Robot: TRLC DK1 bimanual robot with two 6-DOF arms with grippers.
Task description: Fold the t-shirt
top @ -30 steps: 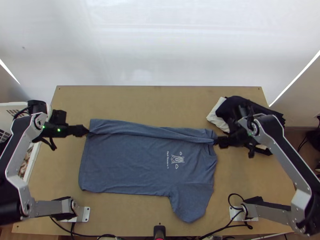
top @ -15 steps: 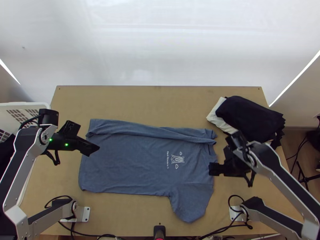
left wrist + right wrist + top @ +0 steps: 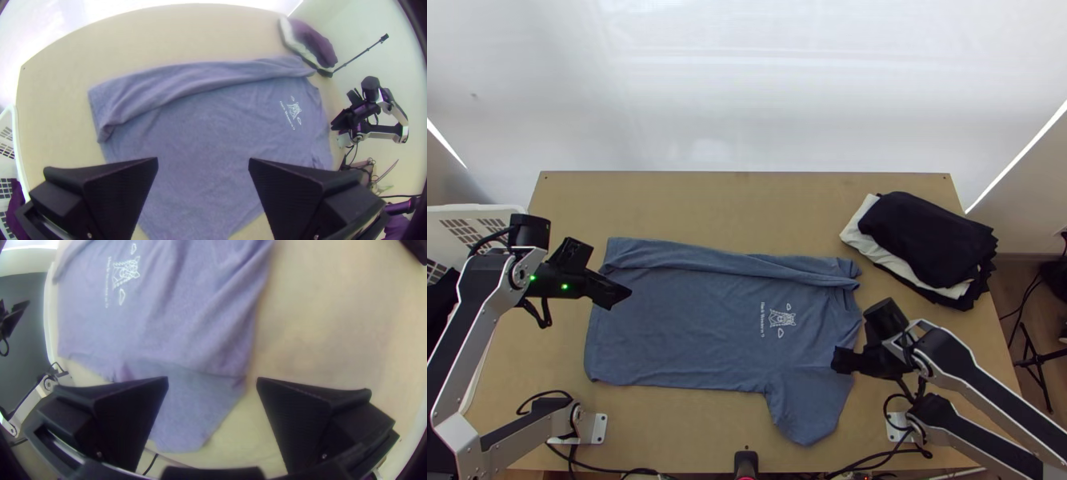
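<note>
The light wooden tabletop (image 3: 747, 204) carries the blue t-shirt (image 3: 683, 336) across its middle, the far side folded inward in one long strip, the near sleeve (image 3: 811, 404) spread toward the near edge. A stack of dark and white cloth (image 3: 931, 240) sits at the far right. The left gripper (image 3: 614, 294) is above the hem end, the right gripper (image 3: 841, 360) above the collar end; both have jaws wide apart, holding nothing. A small white print (image 3: 781, 319) faces up.
</note>
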